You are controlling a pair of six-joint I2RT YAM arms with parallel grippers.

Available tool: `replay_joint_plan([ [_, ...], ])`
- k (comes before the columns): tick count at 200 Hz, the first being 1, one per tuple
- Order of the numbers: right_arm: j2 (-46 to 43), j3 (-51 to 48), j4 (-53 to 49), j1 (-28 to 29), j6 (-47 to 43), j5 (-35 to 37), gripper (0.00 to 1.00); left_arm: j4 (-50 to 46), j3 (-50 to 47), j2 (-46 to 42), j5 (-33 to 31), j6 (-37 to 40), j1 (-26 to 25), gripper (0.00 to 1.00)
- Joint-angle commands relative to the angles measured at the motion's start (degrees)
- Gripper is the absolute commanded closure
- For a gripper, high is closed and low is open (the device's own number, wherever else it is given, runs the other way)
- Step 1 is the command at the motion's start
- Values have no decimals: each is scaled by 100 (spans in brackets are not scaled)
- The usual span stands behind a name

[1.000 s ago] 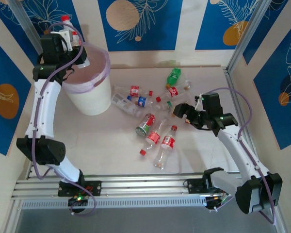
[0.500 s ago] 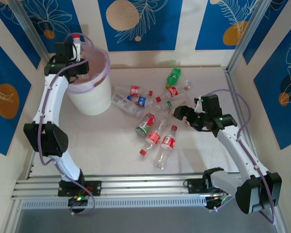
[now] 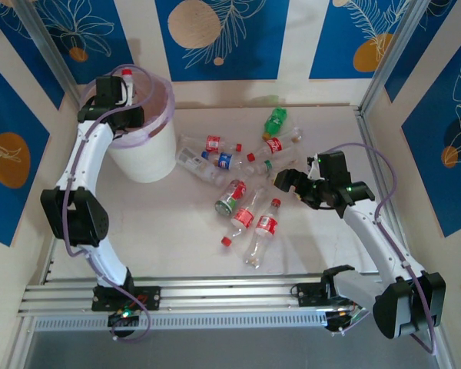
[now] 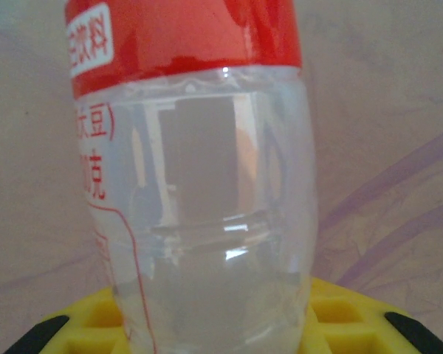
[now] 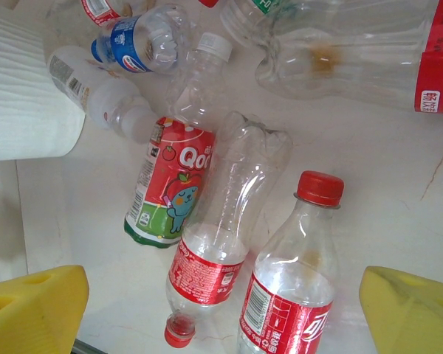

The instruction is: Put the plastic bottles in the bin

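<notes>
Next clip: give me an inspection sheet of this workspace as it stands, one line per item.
Surface: pale table, bare around the pile.
Job's things: bottles lying in a loose pile mid-table; white bin with a pink liner at the back left; one red-labelled bottle held over the bin.
Clutter: nothing seen.
Grippers: left gripper shut on that bottle at the bin's rim; right gripper open, hovering over the right side of the pile.
Cables: purple cables run along both arms, away from the pile.
Surroundings: blue and cream patterned walls; metal rail at the near edge.
</notes>
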Motion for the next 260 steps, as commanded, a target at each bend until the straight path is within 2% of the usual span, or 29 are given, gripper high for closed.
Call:
replay_joint_plan([
  [1, -66, -79, -26, -22, -106, 20, 5, 66, -39, 190, 142, 111, 57, 74],
  [57, -48, -88, -13, -21, -126, 39, 5, -2, -22, 330, 311, 131, 82, 51],
  [92, -48, -97, -22, -21, -121, 48, 5, -28, 6, 347, 356, 139, 86, 31],
  [134, -41, -97, -13, -21, -109, 39, 5, -92, 90, 339, 339, 156, 86, 13],
  [175, -22, -68, -99, -24, -67, 118, 5, -158, 184, 306, 337, 170, 86, 11],
  [223, 377, 73, -733, 551, 63, 1239, 8, -398, 664, -14, 198, 207, 90, 10],
  [260, 779, 104, -852, 630, 172, 1430, 13, -558, 1073, -356, 198, 244, 86, 9],
])
